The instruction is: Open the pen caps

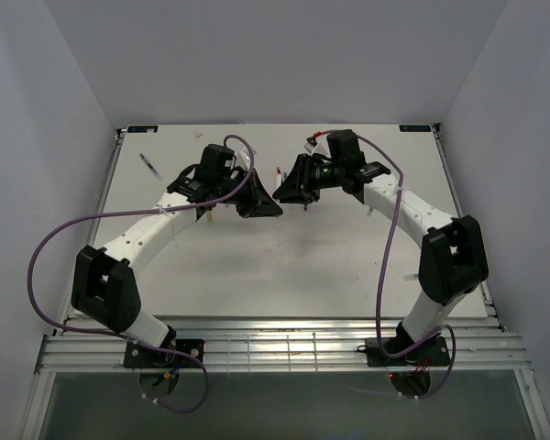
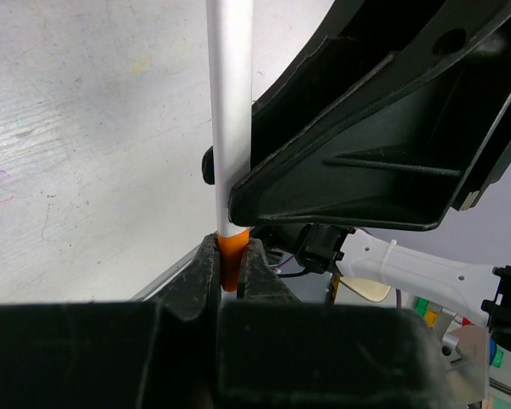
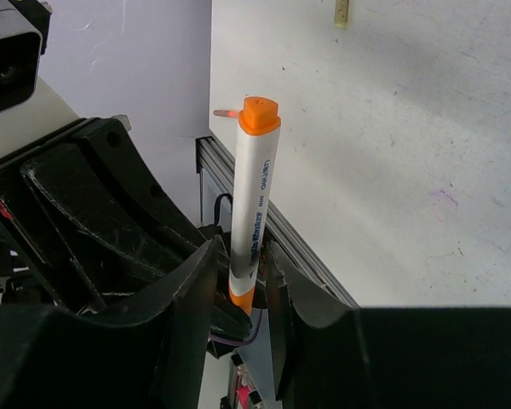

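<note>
We judge uncapping in hand; left gripper point(image 2: 230, 268) clamps the orange cap point(image 2: 231, 247), right gripper point(image 3: 243, 285) is closing on the pen just beside it; next move calls for a straight pull apart.

Found left arm point(image 1: 147, 234) and right arm point(image 1: 412, 206) bent inward, wrists nose to nose. Noted left gripper point(image 2: 231, 257) clamped on cap point(image 2: 231, 245), right gripper point(image 3: 238, 274) closing around pen point(image 3: 254, 196).

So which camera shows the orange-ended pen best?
Right wrist: nearly the whole pen shows, print and orange end included. Left wrist shows only barrel and a clamped orange bit; from the top it's too small to see.
</note>
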Controlling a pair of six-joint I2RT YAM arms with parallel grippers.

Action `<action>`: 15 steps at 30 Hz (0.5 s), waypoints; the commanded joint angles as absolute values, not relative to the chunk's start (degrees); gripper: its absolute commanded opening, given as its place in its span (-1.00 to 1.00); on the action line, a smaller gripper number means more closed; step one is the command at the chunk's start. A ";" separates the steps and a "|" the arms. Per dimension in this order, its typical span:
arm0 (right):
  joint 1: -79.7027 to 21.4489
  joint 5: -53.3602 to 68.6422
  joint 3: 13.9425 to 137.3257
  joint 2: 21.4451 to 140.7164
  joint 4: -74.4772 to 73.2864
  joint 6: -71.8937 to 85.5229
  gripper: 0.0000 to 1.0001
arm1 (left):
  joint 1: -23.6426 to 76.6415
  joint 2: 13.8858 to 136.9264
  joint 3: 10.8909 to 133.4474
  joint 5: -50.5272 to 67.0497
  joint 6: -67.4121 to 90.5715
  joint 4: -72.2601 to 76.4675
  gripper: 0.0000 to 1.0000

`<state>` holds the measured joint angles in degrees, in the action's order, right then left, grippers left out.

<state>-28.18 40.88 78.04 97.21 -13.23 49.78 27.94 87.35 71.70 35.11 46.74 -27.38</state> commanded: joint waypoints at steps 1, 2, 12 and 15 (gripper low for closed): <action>-29.09 43.15 80.42 98.35 -13.10 47.81 -0.28 | 28.21 85.87 72.95 35.07 44.91 -28.74 -1.00; -29.44 43.59 80.68 98.61 -12.92 47.73 -0.28 | 28.21 85.78 73.04 35.07 44.74 -28.91 -1.00; -30.67 40.87 81.65 100.28 -13.36 47.72 -0.85 | 28.21 84.03 70.93 35.33 44.74 -29.71 -1.00; -30.76 40.08 83.40 101.69 -14.06 47.46 -0.85 | 28.21 83.24 69.26 35.42 44.74 -29.71 -1.00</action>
<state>-30.13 41.36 79.68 100.42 -14.26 48.80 27.83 86.70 70.57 33.67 45.47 -29.47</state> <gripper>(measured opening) 0.174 0.119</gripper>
